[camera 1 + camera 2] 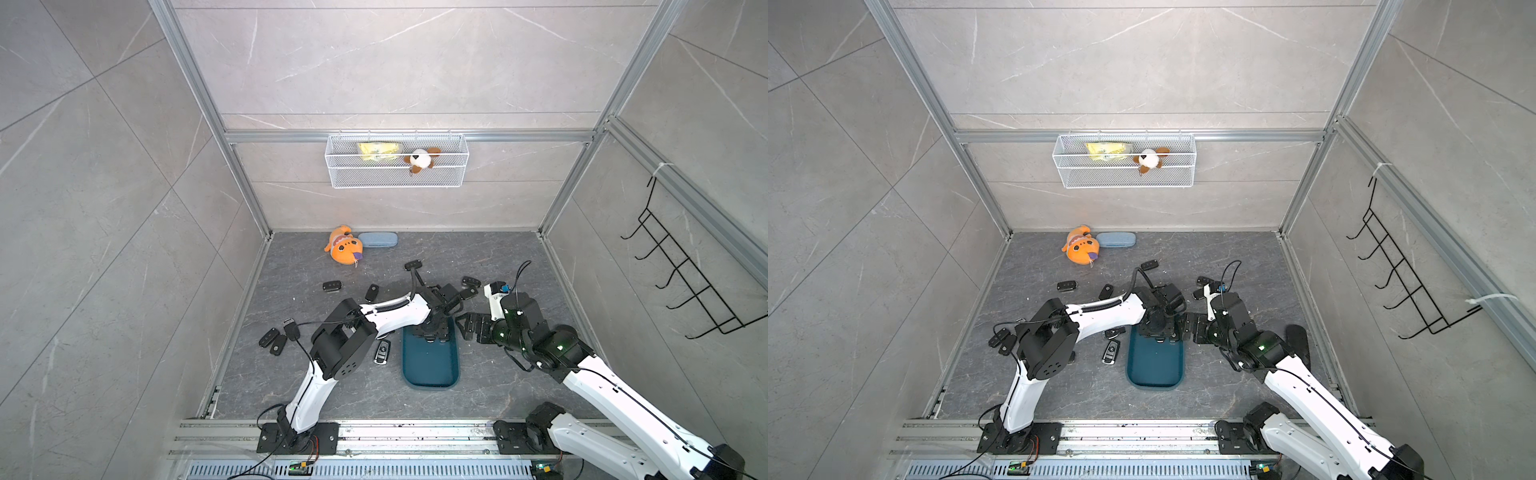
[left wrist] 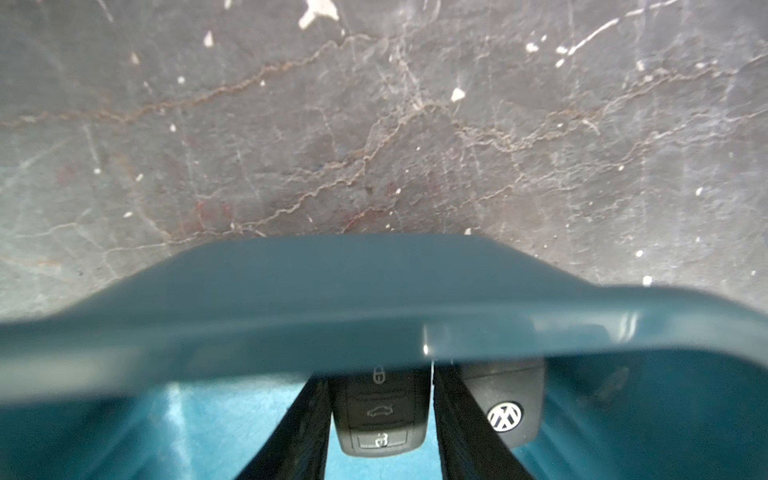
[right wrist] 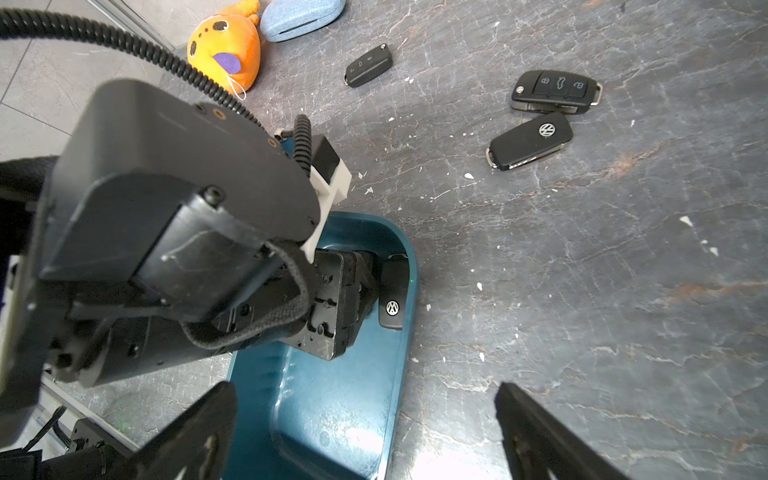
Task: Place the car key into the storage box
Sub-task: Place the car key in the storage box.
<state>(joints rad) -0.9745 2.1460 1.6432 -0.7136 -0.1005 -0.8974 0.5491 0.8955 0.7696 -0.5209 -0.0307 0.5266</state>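
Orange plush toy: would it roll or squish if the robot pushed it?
The orange plush toy looks soft and stuffed, so it would probably squish and feel light. It lies on the tabletop, so it likely drags rather than rolls. It may nudge the pale blue case beside it.

The left gripper (image 2: 380, 399) and a VW key (image 2: 505, 409) beside it crowded the storage box's (image 3: 332, 415) far end; its near half lay open.

Dark marbled tabletop (image 1: 498, 395) w/ teal storage box (image 1: 430, 368), loose black car keys (image 1: 332, 286), orange plush (image 1: 343, 246), pale-blue case (image 1: 378, 239).
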